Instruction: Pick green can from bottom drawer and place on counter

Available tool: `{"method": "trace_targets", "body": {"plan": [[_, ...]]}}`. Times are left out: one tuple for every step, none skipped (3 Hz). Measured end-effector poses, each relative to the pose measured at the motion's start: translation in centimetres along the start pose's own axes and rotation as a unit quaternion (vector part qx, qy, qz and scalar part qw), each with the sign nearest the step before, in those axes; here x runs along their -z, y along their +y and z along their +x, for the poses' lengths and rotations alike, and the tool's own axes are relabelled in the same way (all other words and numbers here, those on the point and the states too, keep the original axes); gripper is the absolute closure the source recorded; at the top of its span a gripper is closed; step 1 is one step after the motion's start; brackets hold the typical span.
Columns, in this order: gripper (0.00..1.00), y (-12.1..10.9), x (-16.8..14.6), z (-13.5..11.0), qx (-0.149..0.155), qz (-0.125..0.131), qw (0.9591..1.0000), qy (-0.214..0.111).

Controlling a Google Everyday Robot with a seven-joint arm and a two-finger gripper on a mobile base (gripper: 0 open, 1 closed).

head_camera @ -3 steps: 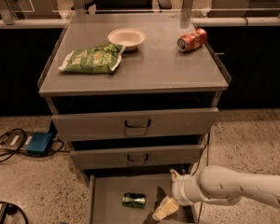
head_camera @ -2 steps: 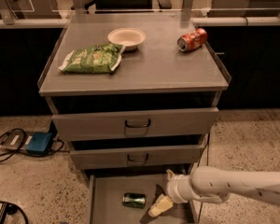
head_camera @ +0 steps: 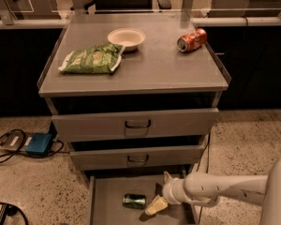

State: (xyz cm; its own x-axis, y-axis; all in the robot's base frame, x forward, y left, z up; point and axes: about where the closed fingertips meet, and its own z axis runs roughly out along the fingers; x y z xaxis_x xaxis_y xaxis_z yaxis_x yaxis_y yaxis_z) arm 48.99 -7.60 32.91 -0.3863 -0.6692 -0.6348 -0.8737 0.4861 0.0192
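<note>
The green can [head_camera: 134, 201] lies on its side in the pulled-out bottom drawer [head_camera: 107, 191], left of middle. My gripper [head_camera: 159, 191] reaches into the drawer from the right on a white arm, just right of the can and apart from it. It is open and holds nothing; the lower pale fingertip [head_camera: 154, 206] is closest to the can. The counter [head_camera: 150, 67] is the grey top of the cabinet above.
On the counter lie a green chip bag [head_camera: 90, 59], a white bowl [head_camera: 126, 37] and a red-orange soda can [head_camera: 191, 40] on its side. Two upper drawers [head_camera: 137, 124] stick out above the bottom one. A blue box with cables [head_camera: 37, 144] sits on the floor at left.
My gripper has moved left inside the bottom drawer, closer to the green can. The can has not moved.
</note>
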Motion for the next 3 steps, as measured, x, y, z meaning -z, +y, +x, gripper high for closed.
{"method": "trace_targets", "body": {"plan": [[0.0,-0.4,-1.8,0.3,0.009,-0.008,0.9994,-0.033],[0.0,-0.7,-4.3,0.9,0.013,-0.033,0.9943,-0.101],[0.0,-1.4,-6.3,1.8,0.002,-0.058,0.9872,-0.149]]}}
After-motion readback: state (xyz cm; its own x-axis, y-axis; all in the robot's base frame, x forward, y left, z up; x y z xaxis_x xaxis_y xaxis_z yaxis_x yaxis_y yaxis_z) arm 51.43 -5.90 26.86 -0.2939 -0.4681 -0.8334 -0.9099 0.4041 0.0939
